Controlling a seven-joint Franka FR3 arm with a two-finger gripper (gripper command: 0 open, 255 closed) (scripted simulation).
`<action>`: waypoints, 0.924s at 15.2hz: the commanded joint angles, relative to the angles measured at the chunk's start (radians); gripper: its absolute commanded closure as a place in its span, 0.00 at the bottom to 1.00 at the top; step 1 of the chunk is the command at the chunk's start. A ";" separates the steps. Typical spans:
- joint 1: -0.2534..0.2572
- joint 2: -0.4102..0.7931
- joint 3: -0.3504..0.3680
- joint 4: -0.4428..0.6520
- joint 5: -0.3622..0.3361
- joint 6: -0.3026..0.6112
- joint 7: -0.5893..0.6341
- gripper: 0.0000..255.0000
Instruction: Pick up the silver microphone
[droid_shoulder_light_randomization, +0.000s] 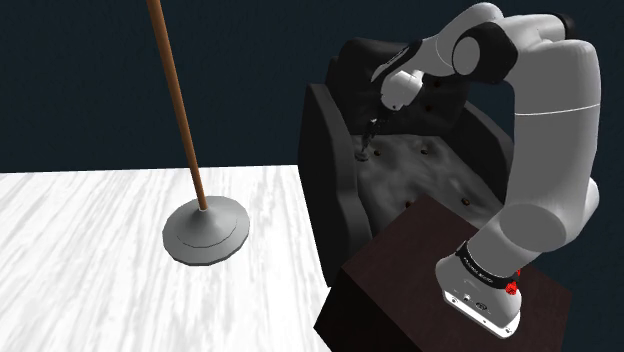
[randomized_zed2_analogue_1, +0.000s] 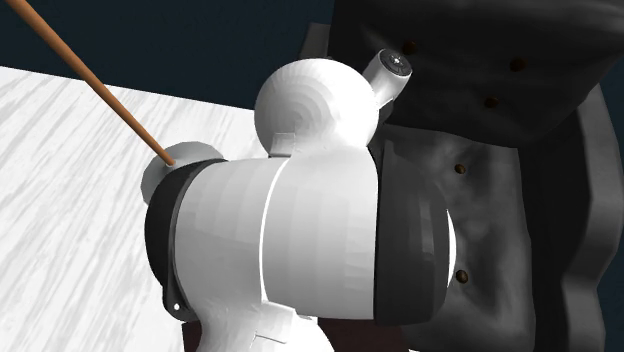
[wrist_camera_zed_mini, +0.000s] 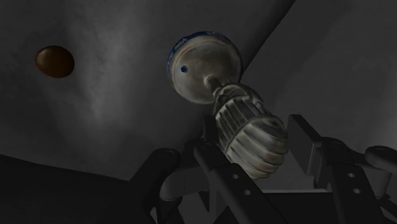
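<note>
My gripper straddles the microphone, fingers spread and not clasping it, in the armchair seat's far corner at the shoulder view's left. I'd centre its ribbed head before squeezing, then lift straight.

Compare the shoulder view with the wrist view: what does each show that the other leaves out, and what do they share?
Shoulder view: the white arm on its dark stand, a brown pole on a grey round base, the white floor. Wrist view: the microphone, its round end and ribbed head close up. Both: the claw at the dark armchair, over its seat with brown buttons.
</note>
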 joint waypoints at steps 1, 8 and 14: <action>0.006 -0.018 -0.009 -0.001 -0.014 -0.014 0.012 1.00; 0.028 -0.083 -0.041 -0.004 -0.064 -0.068 0.055 1.00; 0.040 -0.119 -0.059 0.000 -0.094 -0.101 0.081 1.00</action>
